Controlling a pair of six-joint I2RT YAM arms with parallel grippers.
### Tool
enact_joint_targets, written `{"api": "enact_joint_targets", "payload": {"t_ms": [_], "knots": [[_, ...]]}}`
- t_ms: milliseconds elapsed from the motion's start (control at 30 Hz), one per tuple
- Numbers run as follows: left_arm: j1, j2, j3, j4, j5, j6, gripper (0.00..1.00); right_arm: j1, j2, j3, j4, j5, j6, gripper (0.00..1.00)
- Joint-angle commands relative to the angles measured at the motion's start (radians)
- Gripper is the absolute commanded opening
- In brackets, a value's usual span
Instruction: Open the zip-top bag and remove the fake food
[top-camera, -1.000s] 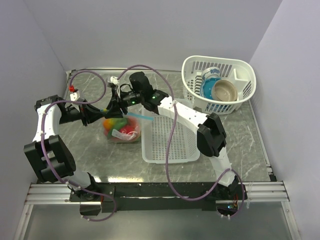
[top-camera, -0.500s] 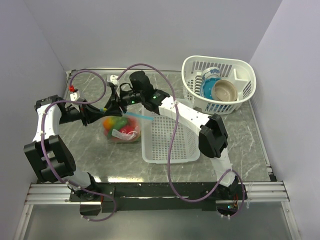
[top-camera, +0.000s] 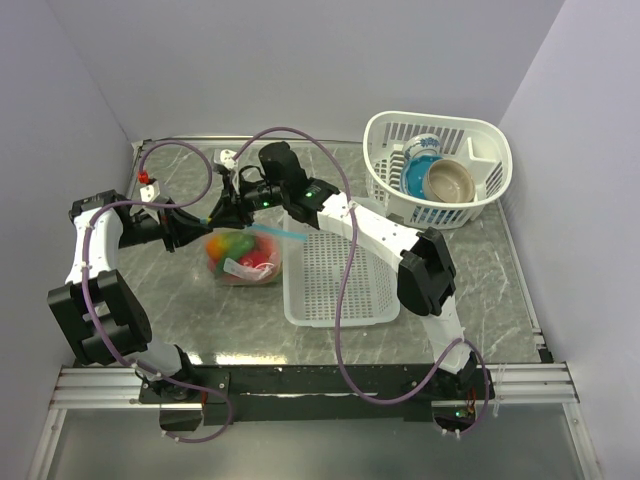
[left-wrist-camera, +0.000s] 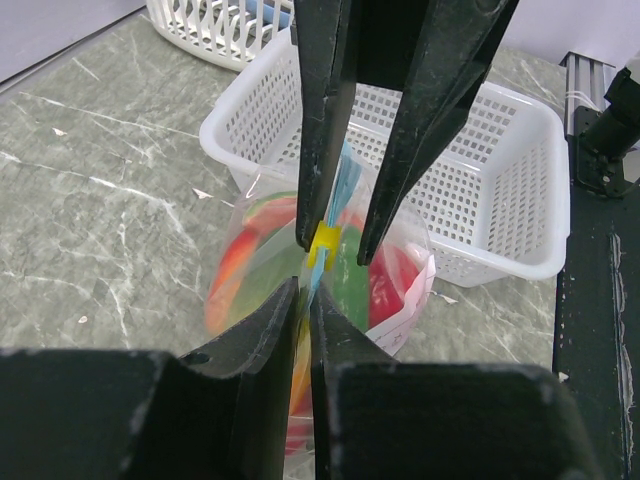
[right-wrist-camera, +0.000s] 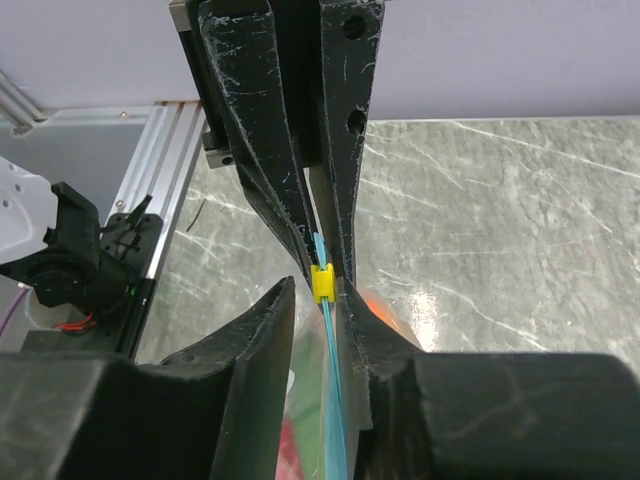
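The zip-top bag lies on the table left of centre, holding the fake food in red, green, yellow and orange. Its teal zip strip is lifted, with a yellow slider on it. My left gripper is shut on the strip's end, as the left wrist view shows. My right gripper is nearly shut, its jaws either side of the slider; the strip runs along its right finger. The red and green pieces show through the plastic.
A flat white slotted basket sits right beside the bag and shows behind it in the left wrist view. A round white basket at the back right holds a blue bowl and a tan bowl. Purple cables loop over both arms.
My right arm has shifted very slightly. The bag, the slider and my left gripper have stayed where they were.
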Motion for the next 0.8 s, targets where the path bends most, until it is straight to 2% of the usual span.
{"api": "enact_joint_targets", "payload": {"t_ms": [0, 200, 600, 767], "knots": [[0.001, -0.018, 0.002, -0.027, 0.095, 0.005, 0.17, 0.008, -0.031, 0.059, 0.044, -0.003, 0.015, 0.27], [0.001, -0.019, 0.004, -0.027, 0.090, 0.002, 0.17, 0.008, -0.032, 0.062, 0.034, 0.007, 0.012, 0.15], [0.002, -0.030, 0.010, -0.027, 0.096, -0.003, 0.17, 0.007, -0.039, 0.048, 0.004, 0.049, -0.011, 0.02], [0.001, -0.033, 0.016, -0.029, 0.090, -0.008, 0.16, 0.005, -0.049, 0.028, -0.034, 0.083, -0.048, 0.00]]}}
